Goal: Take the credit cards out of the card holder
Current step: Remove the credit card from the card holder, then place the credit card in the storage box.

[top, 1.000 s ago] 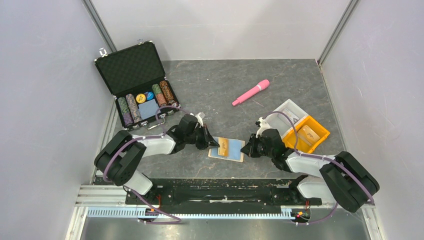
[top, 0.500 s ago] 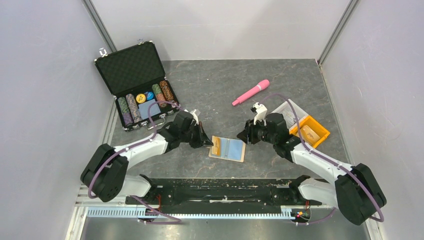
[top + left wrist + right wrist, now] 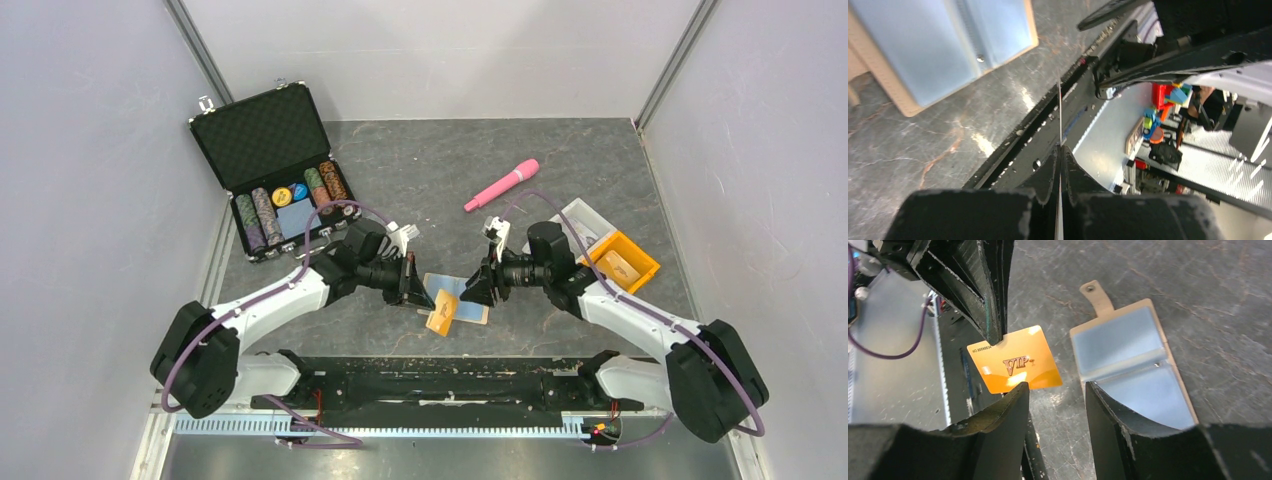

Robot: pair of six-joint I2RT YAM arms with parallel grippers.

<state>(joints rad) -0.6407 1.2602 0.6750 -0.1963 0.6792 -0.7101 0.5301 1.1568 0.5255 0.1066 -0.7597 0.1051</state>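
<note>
The card holder (image 3: 466, 297) lies open on the table, tan-edged with a pale blue lining (image 3: 1128, 360), its snap tab (image 3: 1094, 294) pointing left. An orange credit card (image 3: 441, 311) marked "VIP" (image 3: 1015, 365) hangs free of the holder, to its near-left. My left gripper (image 3: 421, 297) is shut on that card's corner. In the left wrist view the card shows edge-on as a thin line (image 3: 1059, 110) rising from the closed tips (image 3: 1060, 148). My right gripper (image 3: 1055, 390) hovers open above the holder's right part, holding nothing.
An open black case (image 3: 262, 135) with poker chips stands at the back left. A pink stick (image 3: 502, 185) lies at the back centre. At the right, an orange tray (image 3: 640, 262) holding a tan item sits beside a clear tray (image 3: 578, 218). The black base rail (image 3: 440, 375) runs along the near edge.
My left gripper has drawn the orange card out of the holder toward the near edge. My right gripper let go of the holder's right edge, opened, and now hovers over it.
</note>
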